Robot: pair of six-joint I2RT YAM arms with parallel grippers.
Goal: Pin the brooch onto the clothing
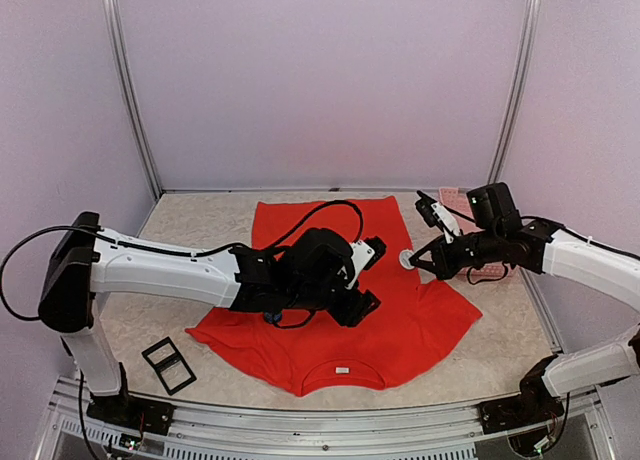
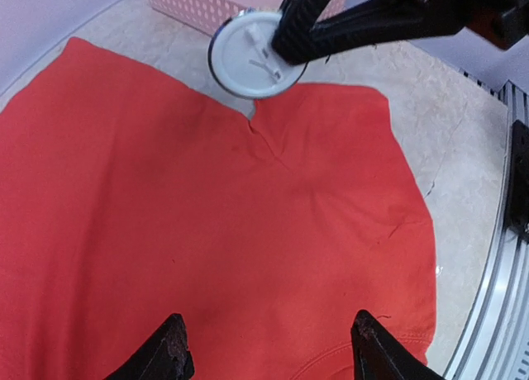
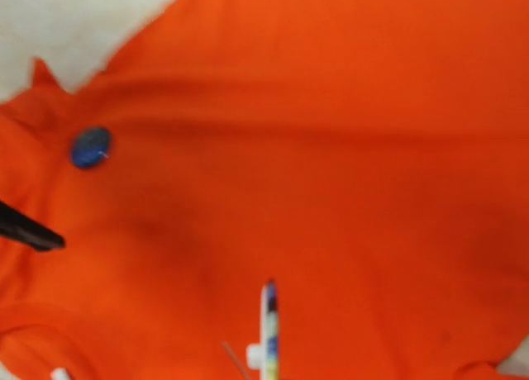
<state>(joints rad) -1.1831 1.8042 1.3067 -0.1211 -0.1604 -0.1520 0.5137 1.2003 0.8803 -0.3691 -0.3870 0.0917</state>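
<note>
Arms (image 1: pixel 160 265) white; joints (image 1: pixel 68 280), cables (image 1: pixel 330 205) blk; L gripper (image 2: pixel 269 320) blk.

neck label (image 1: pixel 342 369): a small white tag inside the neckline of the red T-shirt (image 1: pixel 420 310); from the top view you cannot read any print on it.
brooch (image 2: pixel 250 54): in the left wrist view you see its white round back with a raised clasp; no lettering can be made out.
pink box (image 2: pixel 198 0): you see a pattern of white dots only, no words.
overall: no text, brand or number is legible to you.
</note>
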